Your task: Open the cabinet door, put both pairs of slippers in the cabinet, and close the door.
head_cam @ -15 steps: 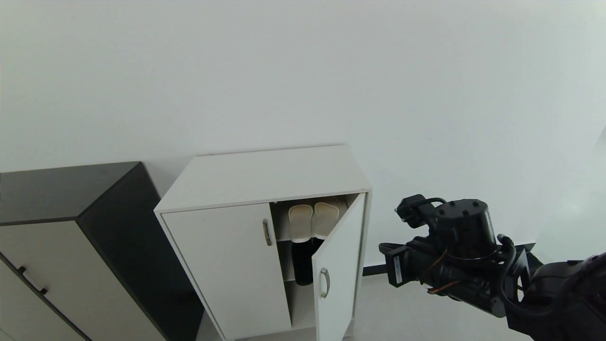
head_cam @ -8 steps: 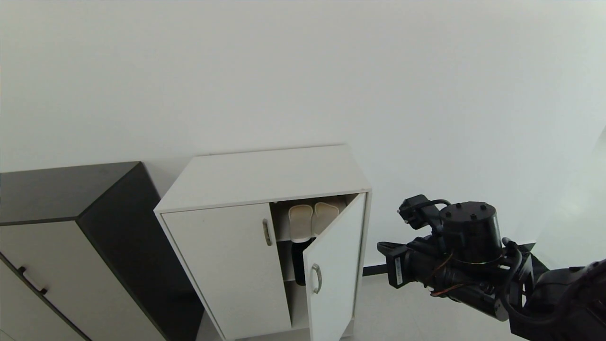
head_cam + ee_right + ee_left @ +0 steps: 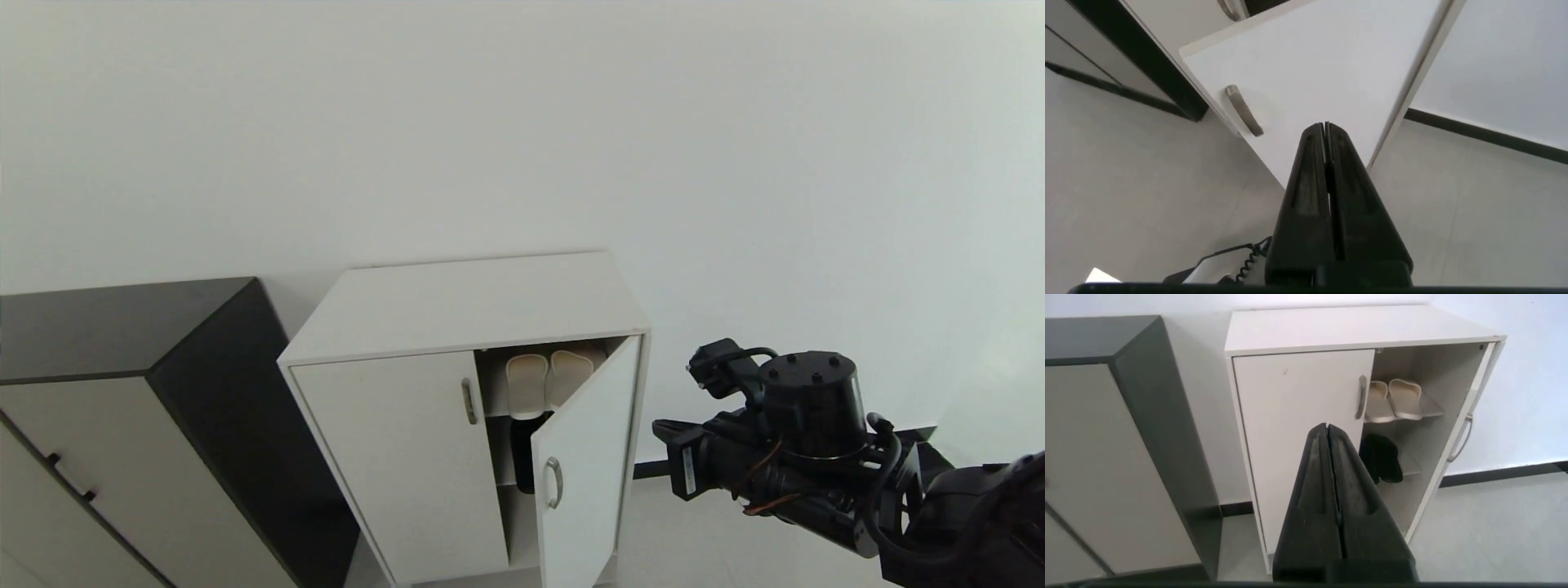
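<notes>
So the white two-door cabinet [image 3: 465, 302] stands on the floor against the wall. Its right-hand door [image 3: 584, 457] hangs partway open, swung out at an angle, and the left-hand door [image 3: 400, 465] is flush shut. Both pairs of slippers are inside, in the right half. The cream pair [image 3: 547, 380] sits side by side on the top shelf, and the black pair [image 3: 522, 453] is on the shelf right under it, half hidden behind the open door's edge. Each door has a small curved metal handle, and the open door's handle [image 3: 554, 483] is near its free edge.

The right claw [image 3: 1325, 128] has its two black fingers pressed together with nothing between them. It points at the outer face of the open door, beside the handle. In the head view that arm [image 3: 767, 457] sits off to the right of the door, apart from it. The left claw [image 3: 1327, 429] is also squeezed together and empty, held back in front of the cabinet.

A dark grey cabinet with pale fronts [image 3: 237, 425] stands just beside the white one on its left, and a black baseboard [image 3: 649, 469] runs along the pale wall.
</notes>
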Robot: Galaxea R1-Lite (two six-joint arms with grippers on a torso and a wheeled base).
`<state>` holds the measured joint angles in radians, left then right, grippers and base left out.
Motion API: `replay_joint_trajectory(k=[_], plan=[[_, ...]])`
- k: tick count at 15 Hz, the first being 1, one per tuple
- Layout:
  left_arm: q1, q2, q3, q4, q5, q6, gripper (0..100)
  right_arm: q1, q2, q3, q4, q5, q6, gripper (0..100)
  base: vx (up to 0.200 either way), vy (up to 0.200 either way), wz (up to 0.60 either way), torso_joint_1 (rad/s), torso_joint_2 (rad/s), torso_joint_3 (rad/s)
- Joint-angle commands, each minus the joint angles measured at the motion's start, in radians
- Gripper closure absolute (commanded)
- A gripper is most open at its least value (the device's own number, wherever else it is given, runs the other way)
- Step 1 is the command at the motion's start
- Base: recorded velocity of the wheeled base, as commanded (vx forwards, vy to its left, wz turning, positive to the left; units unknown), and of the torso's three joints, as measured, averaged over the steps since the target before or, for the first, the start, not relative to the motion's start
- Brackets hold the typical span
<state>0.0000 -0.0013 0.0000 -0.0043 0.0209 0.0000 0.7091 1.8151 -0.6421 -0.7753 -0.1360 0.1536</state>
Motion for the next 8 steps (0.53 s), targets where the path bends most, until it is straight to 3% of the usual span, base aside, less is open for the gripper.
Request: replay_joint_trajectory(k=[1, 8], plan=[[0.0, 0.001, 0.0, 0.0, 0.001, 0.0, 100, 0.001, 0.006, 0.001, 0.001, 0.001, 0.0, 100, 0.0, 0.0, 0.6, 0.002, 0.0, 0.002], [0.0, 0.001, 0.0, 0.0, 0.002, -0.002, 100, -0.011, 0.003, 0.065, -0.053, 0.019, -0.029, 100, 0.0, 0.0, 0.0, 0.0, 0.0, 0.0]])
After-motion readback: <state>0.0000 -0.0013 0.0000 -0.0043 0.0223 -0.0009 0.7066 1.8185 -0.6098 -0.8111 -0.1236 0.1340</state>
